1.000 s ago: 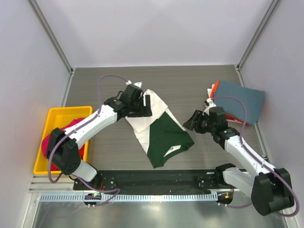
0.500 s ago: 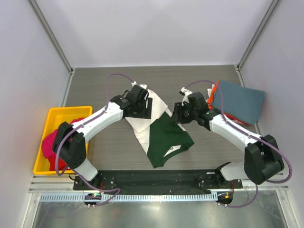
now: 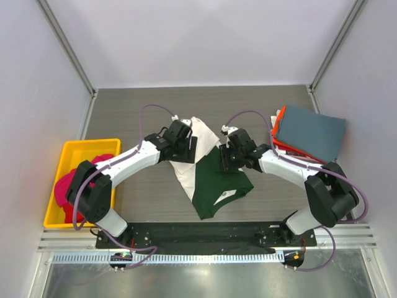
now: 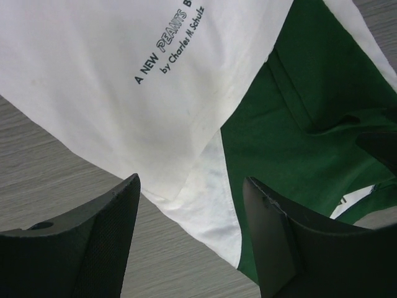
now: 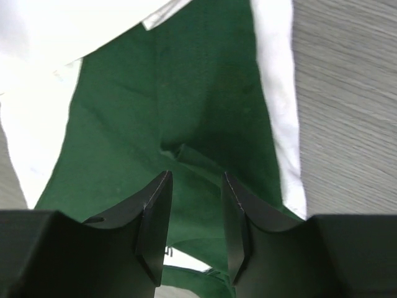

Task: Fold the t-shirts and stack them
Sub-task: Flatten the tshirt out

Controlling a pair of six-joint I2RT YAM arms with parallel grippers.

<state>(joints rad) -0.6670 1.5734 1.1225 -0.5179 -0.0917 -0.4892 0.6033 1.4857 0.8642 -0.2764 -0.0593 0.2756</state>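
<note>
Left pincer (image 4: 191, 208) hangs spread wide with nothing between its fingers. It is just above the lower white edge of the cream-white shirt (image 4: 124, 93), close to where the white meets a dark green panel, and the black print (image 4: 167, 56) lies just beyond it. Right pincer (image 5: 196, 186) is also parted, more narrowly, and grips nothing. Its tips sit low over the green cloth, where a small pucker rises just ahead of them.

In the top view, the left pincer (image 3: 186, 144) is over the white side of the shirt's upper half and the right pincer (image 3: 226, 158) is over the green side. That placement looks like the setup for a paired pinch, each arm taking its own edge so the cloth can be lifted or drawn over evenly. The narrower right gap would suit thin fabric.

The shirt (image 3: 211, 180) lies askew in the middle of the worktop (image 3: 142, 105), partly doubled over with green across its lower half, so I judge it mid-fold and not ready to stack.

At the far right a slate-blue shirt (image 3: 310, 131) rests folded on an orange shirt (image 3: 280, 118). This is probably the growing stack, kept well apart from the working area. At the left edge the yellow bin (image 3: 68, 148) holds a bunched magenta shirt (image 3: 65, 189), apparently waiting its turn.
</note>
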